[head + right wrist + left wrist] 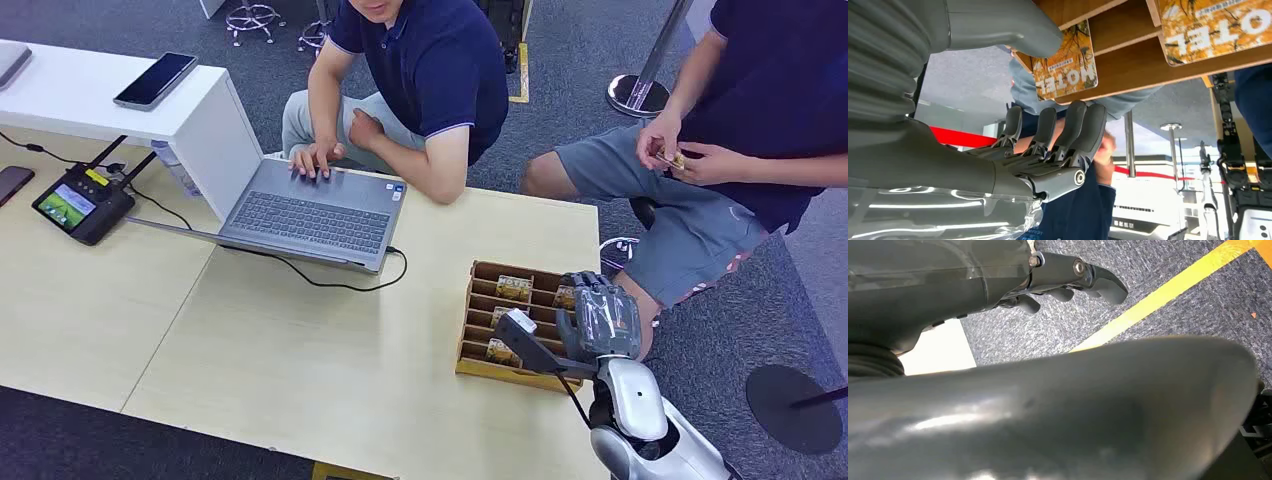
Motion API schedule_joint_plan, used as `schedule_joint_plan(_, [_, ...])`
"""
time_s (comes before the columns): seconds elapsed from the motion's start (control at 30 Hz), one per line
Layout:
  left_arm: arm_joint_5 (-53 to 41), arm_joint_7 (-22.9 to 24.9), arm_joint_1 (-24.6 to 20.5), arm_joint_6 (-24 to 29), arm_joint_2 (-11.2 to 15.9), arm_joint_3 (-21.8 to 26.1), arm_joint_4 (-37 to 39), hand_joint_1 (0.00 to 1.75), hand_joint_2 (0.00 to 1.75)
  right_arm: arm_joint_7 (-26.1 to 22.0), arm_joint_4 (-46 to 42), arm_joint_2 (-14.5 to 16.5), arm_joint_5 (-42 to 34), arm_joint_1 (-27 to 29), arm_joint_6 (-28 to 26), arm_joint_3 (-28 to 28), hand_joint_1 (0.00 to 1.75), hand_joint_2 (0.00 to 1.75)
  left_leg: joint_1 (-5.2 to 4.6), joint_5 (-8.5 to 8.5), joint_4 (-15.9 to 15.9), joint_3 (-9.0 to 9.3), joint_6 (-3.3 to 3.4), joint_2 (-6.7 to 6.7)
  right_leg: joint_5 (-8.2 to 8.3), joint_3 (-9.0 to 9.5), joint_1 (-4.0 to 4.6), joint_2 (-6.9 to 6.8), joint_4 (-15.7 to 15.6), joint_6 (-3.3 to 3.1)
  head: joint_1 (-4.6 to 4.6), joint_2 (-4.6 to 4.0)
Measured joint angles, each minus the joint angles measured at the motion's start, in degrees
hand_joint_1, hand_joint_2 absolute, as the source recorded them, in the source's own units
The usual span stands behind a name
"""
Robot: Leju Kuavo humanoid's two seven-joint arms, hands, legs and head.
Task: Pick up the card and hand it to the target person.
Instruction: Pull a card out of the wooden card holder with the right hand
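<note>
Right now the right hand is hovering over the right end of the rack, a wooden box of slots sitting near the table's right edge. From the right wrist camera its fingers are reaching up side by side, slightly curled, with the thumb apart from them and nothing between. A yellow "HOTEL" card is standing in a slot just beyond the fingertips; whether they are touching it cannot be told. More cards are sitting in other slots, and another card is showing large in the wrist camera.

The left hand is hanging over grey carpet beside a yellow floor line, its fingers loosely curled and holding nothing.

One person is sitting at the far side of the table, typing on a laptop. A second person is sitting to the right, holding something small in both hands. A tablet controller is lying at the table's left, and a phone is resting on a white shelf.
</note>
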Motion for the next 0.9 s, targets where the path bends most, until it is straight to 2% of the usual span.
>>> schedule_joint_plan(0.8, [0.0,0.0,0.0,0.0,0.0,0.0,0.0,0.00,0.00,0.0,0.0,0.0,0.0,0.0,-0.1,0.0,0.89,1.75,0.00,0.00,0.0,0.00,0.00,0.00,0.00,0.00,0.00,0.00,0.0,0.00,0.00,0.00])
schedule_joint_plan(0.9, [0.0,0.0,0.0,0.0,0.0,0.0,0.0,0.00,0.00,0.0,0.1,0.0,0.0,0.0,-0.2,0.0,0.94,1.75,0.00,0.00,0.0,0.00,0.00,0.00,0.00,0.00,0.00,0.00,0.0,0.00,0.00,0.00])
